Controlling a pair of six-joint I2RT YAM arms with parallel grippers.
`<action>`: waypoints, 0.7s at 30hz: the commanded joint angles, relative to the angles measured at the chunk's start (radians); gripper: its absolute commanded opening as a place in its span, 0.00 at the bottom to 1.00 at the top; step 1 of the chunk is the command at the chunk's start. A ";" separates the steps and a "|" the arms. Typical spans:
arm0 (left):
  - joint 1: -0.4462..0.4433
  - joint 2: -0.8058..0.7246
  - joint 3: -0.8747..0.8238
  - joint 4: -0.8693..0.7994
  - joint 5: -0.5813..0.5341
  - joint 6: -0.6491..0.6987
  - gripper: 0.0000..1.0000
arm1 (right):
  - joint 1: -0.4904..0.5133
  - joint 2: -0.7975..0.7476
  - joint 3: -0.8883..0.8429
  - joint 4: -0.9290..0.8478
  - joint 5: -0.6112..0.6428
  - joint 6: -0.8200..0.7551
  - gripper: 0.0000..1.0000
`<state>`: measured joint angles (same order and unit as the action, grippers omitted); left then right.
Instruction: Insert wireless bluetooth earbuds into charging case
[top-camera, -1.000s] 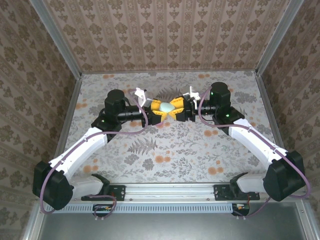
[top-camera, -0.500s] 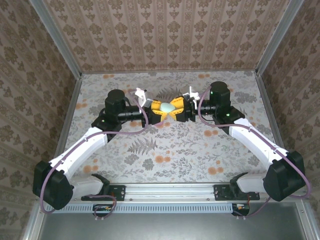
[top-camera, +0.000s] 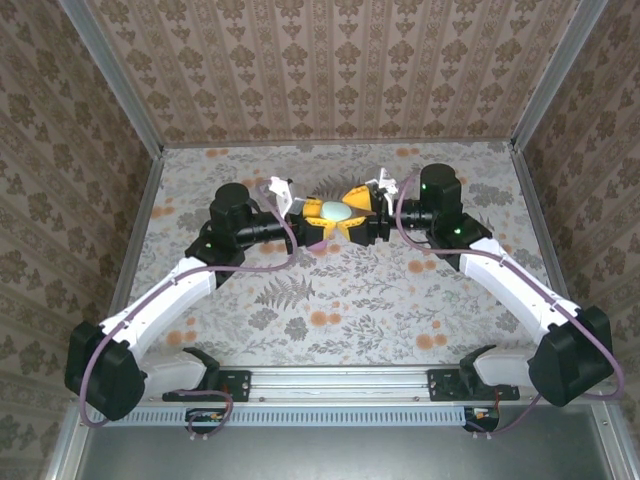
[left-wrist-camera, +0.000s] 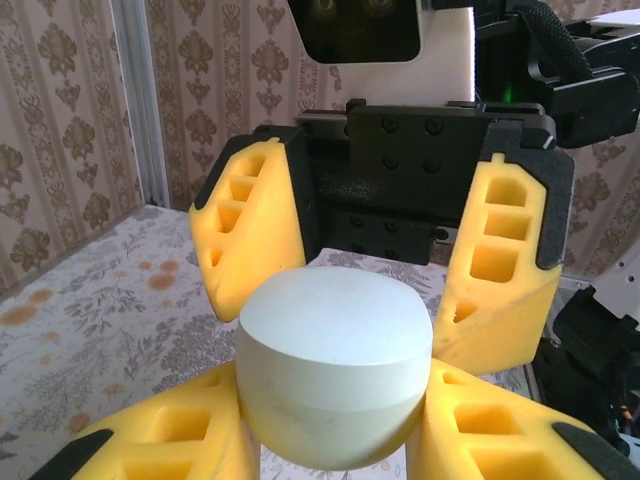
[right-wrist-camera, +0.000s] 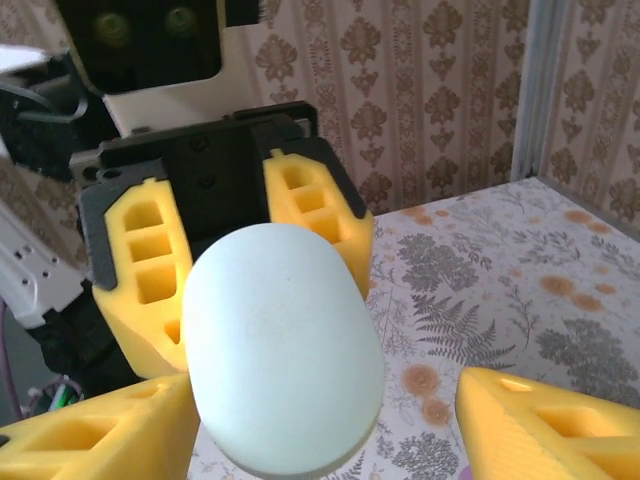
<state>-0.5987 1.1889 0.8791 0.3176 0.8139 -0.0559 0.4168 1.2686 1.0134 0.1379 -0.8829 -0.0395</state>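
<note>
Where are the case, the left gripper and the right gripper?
case (left-wrist-camera: 335, 320), left wrist view, middle of its top face.
left gripper (left-wrist-camera: 334, 415), left wrist view, midway between its fingertips.
right gripper (right-wrist-camera: 326, 390), right wrist view, midway between its fingertips.

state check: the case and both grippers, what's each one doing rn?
mint-green case: lid shut, gripped, off the table.
left gripper: shut on the mint-green case.
right gripper: open, fingers either side of the case, one clear of it.

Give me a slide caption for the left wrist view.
Left gripper holds the mint-green charging case between the open yellow fingers of the right gripper.
</note>
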 joint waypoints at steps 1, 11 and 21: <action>-0.016 -0.029 -0.038 0.129 -0.079 -0.034 0.35 | 0.002 -0.041 0.007 0.032 0.039 0.147 0.71; -0.028 -0.039 -0.078 0.214 -0.161 -0.004 0.36 | 0.000 -0.075 0.077 -0.117 0.158 0.498 0.70; -0.039 -0.040 -0.109 0.282 -0.219 -0.009 0.36 | 0.002 -0.084 0.093 -0.176 0.148 0.596 0.66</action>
<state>-0.6289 1.1690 0.7784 0.5312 0.6136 -0.0662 0.4168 1.2106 1.0782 0.0154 -0.7589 0.5293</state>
